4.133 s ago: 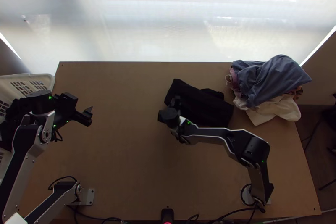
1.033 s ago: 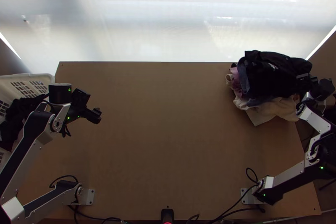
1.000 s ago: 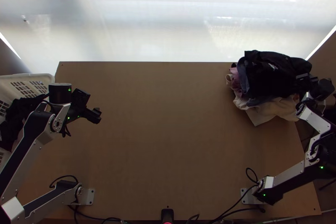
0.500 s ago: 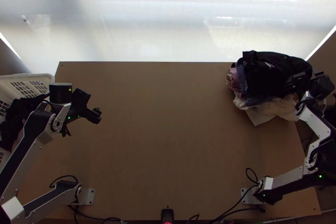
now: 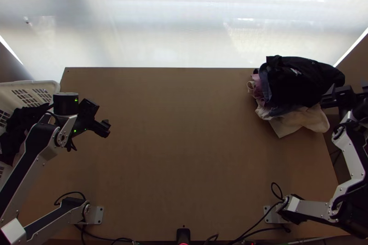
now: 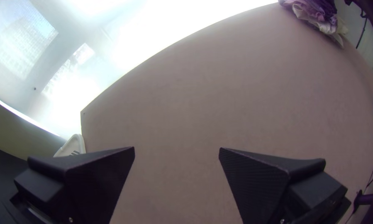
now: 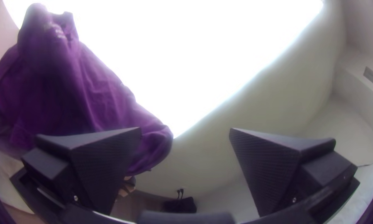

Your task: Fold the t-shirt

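Note:
In the top view the black t-shirt (image 5: 299, 82) lies bunched on top of the clothes pile at the table's back right corner; the right wrist view shows this shirt (image 7: 70, 87) in purple tones. Just off the pile's right side is my right gripper (image 5: 347, 89), open and holding nothing, as the right wrist view of the gripper (image 7: 185, 129) confirms. Over the table's left part hangs my left gripper (image 5: 106, 125), and the left wrist view shows that gripper (image 6: 176, 148) with its fingers wide apart over bare wood.
Below the shirt, the pile holds blue, pink and cream cloth (image 5: 299, 121). A white basket (image 5: 55, 89) with dark cloth (image 5: 23, 123) stands beyond the table's left edge. Bare tabletop (image 5: 184, 144) stretches between the arms.
The black shirt was on the middle of the table in the oldest frame and lies on the pile now. My right gripper has let go of it and backed off to the right.

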Available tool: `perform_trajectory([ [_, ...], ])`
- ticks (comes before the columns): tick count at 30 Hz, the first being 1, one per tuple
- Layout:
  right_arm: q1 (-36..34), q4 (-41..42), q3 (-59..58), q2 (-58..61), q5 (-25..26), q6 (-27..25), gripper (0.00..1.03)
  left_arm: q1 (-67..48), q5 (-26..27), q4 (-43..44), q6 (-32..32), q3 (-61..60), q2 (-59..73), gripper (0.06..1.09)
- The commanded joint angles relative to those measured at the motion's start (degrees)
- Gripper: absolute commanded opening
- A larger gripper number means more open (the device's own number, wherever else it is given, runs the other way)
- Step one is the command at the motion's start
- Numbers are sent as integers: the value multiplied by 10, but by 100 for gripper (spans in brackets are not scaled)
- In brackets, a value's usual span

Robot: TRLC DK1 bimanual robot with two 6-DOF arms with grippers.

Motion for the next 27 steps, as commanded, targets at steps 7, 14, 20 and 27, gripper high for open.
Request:
perform_trajectory([
  [7,66,-20,69,-44,17,158,32,0,0,0,-1,-17,-15,104],
  [14,115,-57,127,35,16,271,3,6,-4,-1,-4,-42,-35,104],
  [20,122,-67,197,127,9,359,3,9,-12,-5,-4,-61,-48,104],
  [27,121,-120,295,201,-31,454,3,16,-14,-5,-4,-76,-57,104],
])
